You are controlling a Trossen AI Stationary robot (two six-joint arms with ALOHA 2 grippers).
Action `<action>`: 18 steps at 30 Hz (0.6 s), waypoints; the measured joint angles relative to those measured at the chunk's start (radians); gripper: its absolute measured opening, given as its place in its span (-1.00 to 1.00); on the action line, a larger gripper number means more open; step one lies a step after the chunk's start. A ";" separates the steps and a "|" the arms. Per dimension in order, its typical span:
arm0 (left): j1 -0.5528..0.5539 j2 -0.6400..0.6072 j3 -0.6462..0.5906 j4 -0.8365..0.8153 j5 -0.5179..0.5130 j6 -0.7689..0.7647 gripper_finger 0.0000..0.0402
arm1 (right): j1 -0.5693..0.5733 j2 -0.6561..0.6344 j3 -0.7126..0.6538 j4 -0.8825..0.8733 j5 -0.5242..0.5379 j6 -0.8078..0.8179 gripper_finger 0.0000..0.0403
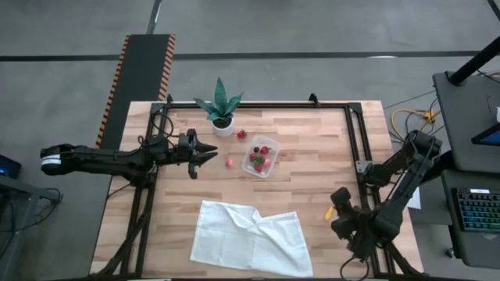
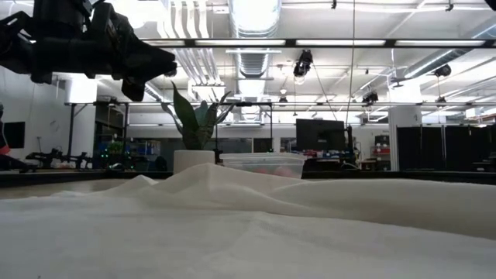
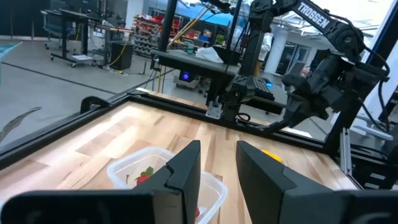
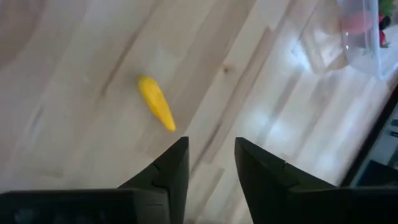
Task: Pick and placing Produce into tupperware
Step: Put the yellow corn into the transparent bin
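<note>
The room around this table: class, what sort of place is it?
Probably a robotics lab or workshop. Bare ceiling ducts hang over rows of equipment racks, a monitor stands beyond the table, and hazard-striped floor matting lies by the wooden table with its two arms.

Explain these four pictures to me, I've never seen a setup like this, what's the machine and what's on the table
Two dark robot arms work at a wooden table. One picture looks straight down, one looks level across the tabletop, and two come from cameras on the wrists. The left gripper hovers beside a clear plastic container holding red fruit pieces, its fingers apart and empty. The right gripper, also empty, sits above a small yellow piece. Two red pieces lie loose near a potted plant. A white cloth lies on the front of the table.
</note>
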 joint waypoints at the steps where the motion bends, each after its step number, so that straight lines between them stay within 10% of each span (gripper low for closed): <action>1: 0.000 0.000 0.000 0.000 -0.003 0.000 -0.56 | 0.000 0.000 0.000 0.014 0.000 0.003 -0.34; 18: 0.001 0.000 0.000 0.000 -0.028 0.001 -0.56 | -0.020 -0.049 -0.112 0.251 -0.050 0.001 0.01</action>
